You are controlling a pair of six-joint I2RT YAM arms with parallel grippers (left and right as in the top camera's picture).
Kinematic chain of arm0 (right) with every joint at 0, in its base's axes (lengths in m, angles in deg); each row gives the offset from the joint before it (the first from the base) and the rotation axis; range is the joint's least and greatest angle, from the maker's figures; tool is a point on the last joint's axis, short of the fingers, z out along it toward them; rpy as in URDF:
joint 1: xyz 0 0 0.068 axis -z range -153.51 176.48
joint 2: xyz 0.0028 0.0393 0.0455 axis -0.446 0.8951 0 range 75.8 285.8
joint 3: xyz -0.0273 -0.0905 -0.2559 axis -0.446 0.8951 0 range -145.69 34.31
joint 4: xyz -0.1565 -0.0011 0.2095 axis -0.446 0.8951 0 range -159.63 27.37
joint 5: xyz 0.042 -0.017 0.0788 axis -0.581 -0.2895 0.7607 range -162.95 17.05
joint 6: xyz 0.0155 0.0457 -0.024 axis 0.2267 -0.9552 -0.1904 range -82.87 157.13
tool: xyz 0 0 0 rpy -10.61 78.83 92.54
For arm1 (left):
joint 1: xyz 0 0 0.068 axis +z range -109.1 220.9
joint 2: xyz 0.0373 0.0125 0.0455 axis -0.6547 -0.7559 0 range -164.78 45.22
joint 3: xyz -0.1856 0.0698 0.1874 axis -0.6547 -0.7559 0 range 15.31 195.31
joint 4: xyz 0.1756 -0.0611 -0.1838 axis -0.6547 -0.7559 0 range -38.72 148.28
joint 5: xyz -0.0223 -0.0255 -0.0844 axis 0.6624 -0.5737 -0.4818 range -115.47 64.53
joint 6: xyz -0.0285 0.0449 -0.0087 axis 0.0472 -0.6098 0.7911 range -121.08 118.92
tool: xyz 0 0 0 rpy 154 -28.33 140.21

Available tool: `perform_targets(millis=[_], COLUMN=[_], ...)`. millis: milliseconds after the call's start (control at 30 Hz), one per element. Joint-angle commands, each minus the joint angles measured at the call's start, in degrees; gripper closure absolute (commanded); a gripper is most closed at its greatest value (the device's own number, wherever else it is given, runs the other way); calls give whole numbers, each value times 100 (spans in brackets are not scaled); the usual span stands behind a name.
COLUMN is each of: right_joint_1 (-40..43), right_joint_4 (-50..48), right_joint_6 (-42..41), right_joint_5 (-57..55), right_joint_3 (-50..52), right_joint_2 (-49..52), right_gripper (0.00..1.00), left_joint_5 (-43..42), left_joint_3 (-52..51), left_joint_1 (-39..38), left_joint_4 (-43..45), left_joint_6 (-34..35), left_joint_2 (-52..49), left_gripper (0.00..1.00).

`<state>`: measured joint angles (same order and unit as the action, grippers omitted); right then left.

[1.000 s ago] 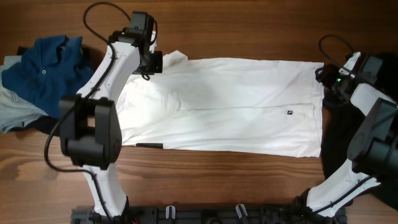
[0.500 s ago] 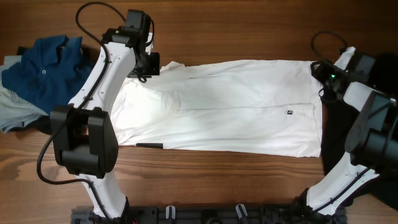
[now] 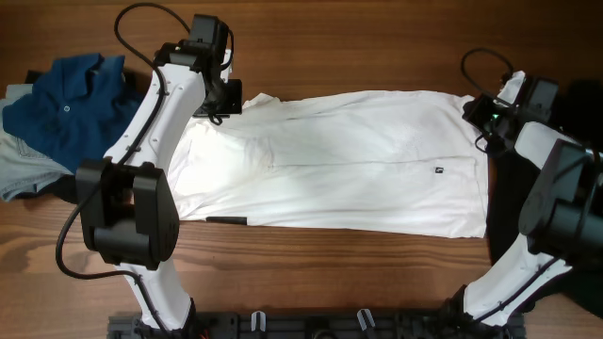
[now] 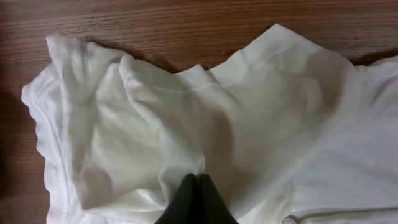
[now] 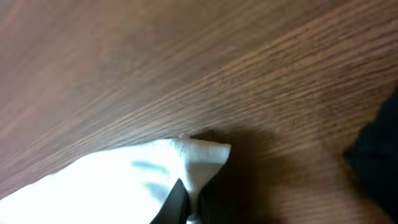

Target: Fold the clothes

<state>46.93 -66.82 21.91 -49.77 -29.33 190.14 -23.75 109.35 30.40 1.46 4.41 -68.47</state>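
One white shirt [image 3: 339, 160] lies spread flat on the surface [image 3: 377, 38]. My left fingers [image 4: 186, 200] pinch its far sleeve end and my right fingers [image 5: 177, 199] its far hem corner: two grips, presumably for folding that edge over. One blue polo [image 3: 66, 113] and one black heap [image 3: 500, 212] lie aside.

I log the shirt [image 3: 349, 160] flat across the middle of the table [image 3: 377, 38], long axis left to right. Left gripper well in from its far edge, near the left end, right gripper [image 3: 476, 108] at the far-right corner. Polo [image 3: 71, 108] lies off the left end, apart — garment heap [image 3: 506, 212] just beside the right end.
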Motion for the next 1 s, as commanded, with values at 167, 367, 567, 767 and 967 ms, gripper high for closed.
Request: perform_targets(millis=[167,367,567,767,967], right_joint_1=[9,11,9,9,9], right_joint_4=[713,1392,1403,1381,1373], right_joint_6=[149,-273,-138,-133,-136], right_joint_5=[166,-616,-647,-621,-472], right_joint_3=[33,33,33,33,33], right_joint_2=[-960,-979,-979,-979,-979], right_gripper=[96,96,96,96,96], left_joint_5=[883,-55,564,649,730], left_joint_3=[7,-37,-136,-205,-345], left_joint_1=[2,-13,13,90,400], left_joint_4=[96,-533,-306,715,1005], left_joint_6=[96,98,98,94,76], left_joint_2=[90,81,81,-72,-575], left_gripper=[96,94,53,52,61])
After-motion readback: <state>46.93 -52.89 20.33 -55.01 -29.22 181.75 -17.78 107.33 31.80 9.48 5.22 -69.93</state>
